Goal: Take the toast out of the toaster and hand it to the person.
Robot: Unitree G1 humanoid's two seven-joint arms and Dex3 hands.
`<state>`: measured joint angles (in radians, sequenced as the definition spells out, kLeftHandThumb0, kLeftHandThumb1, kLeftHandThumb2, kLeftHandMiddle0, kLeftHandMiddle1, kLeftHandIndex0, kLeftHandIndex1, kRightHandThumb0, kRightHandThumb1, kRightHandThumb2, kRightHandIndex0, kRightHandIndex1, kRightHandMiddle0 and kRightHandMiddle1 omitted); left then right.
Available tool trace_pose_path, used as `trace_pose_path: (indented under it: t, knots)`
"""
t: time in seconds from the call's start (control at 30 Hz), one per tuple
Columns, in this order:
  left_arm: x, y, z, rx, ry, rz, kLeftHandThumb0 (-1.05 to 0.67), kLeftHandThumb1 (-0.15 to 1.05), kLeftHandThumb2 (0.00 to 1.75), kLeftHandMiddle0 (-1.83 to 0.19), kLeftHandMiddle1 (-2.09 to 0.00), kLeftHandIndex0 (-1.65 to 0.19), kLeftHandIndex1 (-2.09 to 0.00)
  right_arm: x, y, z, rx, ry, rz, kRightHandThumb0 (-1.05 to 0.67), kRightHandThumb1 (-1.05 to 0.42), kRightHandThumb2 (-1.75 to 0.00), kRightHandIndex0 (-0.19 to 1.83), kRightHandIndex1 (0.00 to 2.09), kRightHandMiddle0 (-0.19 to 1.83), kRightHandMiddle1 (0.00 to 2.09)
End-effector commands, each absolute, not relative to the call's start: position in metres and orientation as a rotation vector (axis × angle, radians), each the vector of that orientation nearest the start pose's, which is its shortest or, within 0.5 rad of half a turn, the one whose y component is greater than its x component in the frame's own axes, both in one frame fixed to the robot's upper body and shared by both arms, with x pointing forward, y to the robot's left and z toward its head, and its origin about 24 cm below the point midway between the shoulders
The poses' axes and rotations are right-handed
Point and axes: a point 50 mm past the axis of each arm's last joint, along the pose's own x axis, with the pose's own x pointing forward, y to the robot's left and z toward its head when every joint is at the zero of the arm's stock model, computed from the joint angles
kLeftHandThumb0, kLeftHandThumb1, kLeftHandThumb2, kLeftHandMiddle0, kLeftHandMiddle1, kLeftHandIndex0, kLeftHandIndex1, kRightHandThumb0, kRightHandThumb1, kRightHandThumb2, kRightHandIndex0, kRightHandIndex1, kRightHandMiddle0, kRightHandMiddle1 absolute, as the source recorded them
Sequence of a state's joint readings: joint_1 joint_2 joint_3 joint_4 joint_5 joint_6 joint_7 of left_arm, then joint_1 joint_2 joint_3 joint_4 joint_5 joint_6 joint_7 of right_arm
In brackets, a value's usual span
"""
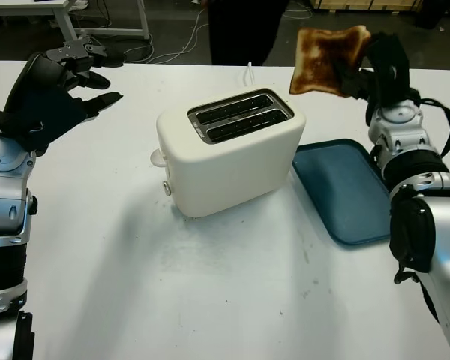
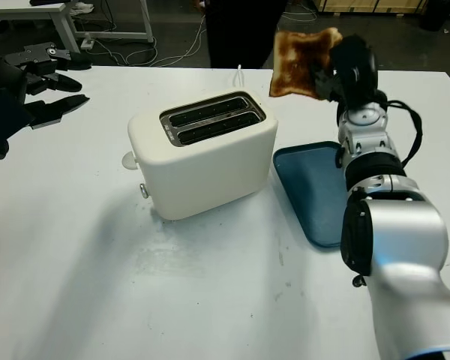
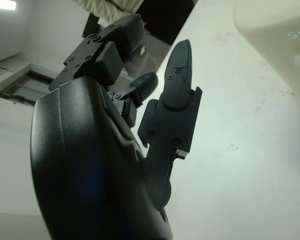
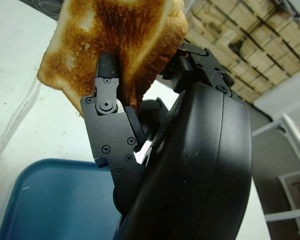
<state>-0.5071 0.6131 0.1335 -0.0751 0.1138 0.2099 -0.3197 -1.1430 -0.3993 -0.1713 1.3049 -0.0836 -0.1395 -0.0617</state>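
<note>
Toast [image 1: 326, 58]: clamped in right hand [image 1: 375, 64], raised beyond toaster [image 1: 229, 150]. Left hand [image 1: 49, 94]: released, left of toaster. Step: handover; next, extend toward person [image 1: 247, 30].

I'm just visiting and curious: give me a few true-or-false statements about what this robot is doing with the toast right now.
1. The right robot hand holds the toast up in the air. True.
2. A slice sits in the toaster. False: both slots look empty.
3. The left robot hand grips the toaster. False: it is open, off to the toaster's side.
4. A blue tray lies beside the toaster. True.
</note>
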Motion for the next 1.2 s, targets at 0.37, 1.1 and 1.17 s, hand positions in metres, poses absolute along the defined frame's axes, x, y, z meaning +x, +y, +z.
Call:
trace_pose_path:
  t: [0.37, 1.1, 1.17]
  knots:
    - [0.311, 0.237, 0.228, 0.685, -0.298, -0.076, -0.29, 0.92, 0.12, -0.31, -0.92, -0.48, -0.48, 0.414, -0.224, 0.150, -0.305, 0.078, -0.259, -0.16, -0.92, -0.36, 0.65, 1.75, 0.27, 1.73]
    - [0.309, 0.238, 0.228, 0.678, -0.291, -0.068, -0.29, 0.92, 0.13, -0.29, -0.91, -0.48, -0.47, 0.415, -0.215, 0.145, -0.259, 0.097, -0.228, -0.15, -0.92, -0.40, 0.68, 1.75, 0.30, 1.75]
    - [0.309, 0.238, 0.228, 0.679, -0.285, -0.066, -0.29, 0.92, 0.13, -0.29, -0.91, -0.47, -0.46, 0.415, -0.215, 0.145, -0.246, 0.098, -0.230, -0.15, -0.92, -0.39, 0.67, 1.75, 0.30, 1.75]
